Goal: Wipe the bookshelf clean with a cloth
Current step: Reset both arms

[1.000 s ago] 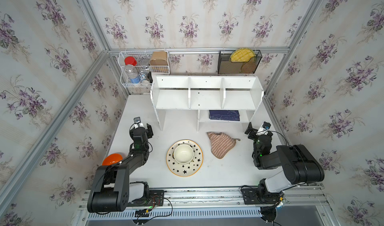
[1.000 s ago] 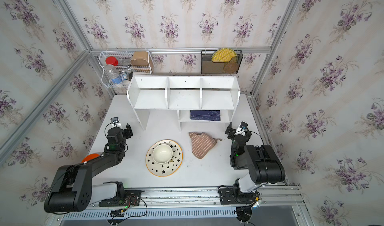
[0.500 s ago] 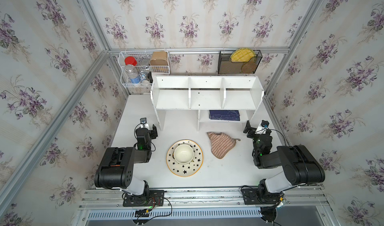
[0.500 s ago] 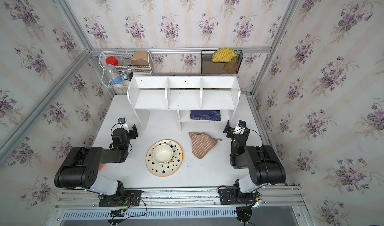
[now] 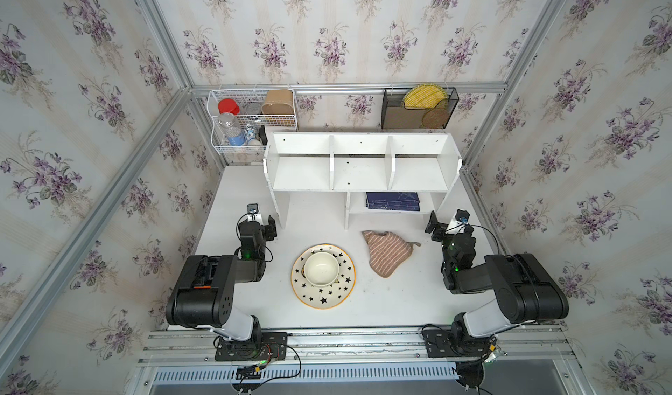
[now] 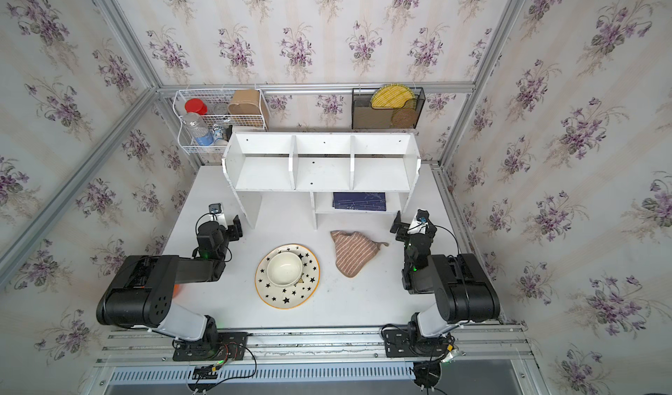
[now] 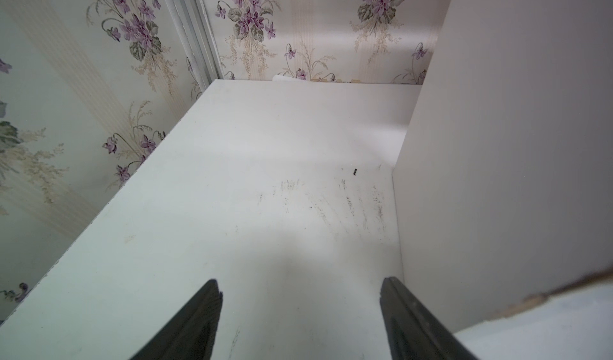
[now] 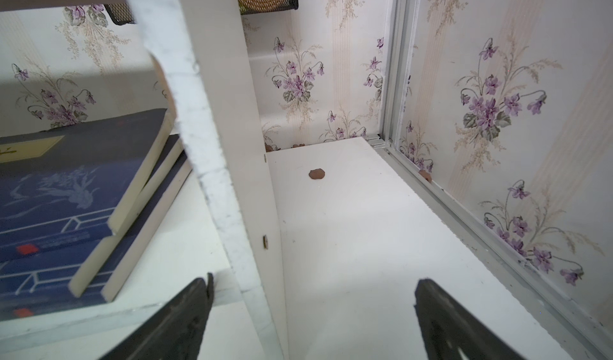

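Two grippers stood spread wide, holding nothing: left gripper (image 7: 300, 282) beside the left leg of the bookshelf (image 5: 360, 173), right gripper (image 8: 313, 280) beside its right leg. One cloth (image 5: 387, 253) lay on the table (image 5: 400, 302) before the lower shelf, touching neither gripper. One starred plate (image 5: 323, 300) carried one bowl (image 5: 322, 269).

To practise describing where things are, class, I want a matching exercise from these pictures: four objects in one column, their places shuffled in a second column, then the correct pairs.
Objects
1. cloth
2. bowl
3. dark blue books
4. yellow woven mat

Places
A. in the black mesh organizer on the back wall
B. on the bare table, in front of the bookshelf
C. on the bookshelf's small lower shelf
D. on the star-patterned plate

Pairs: 1-B, 2-D, 3-C, 4-A
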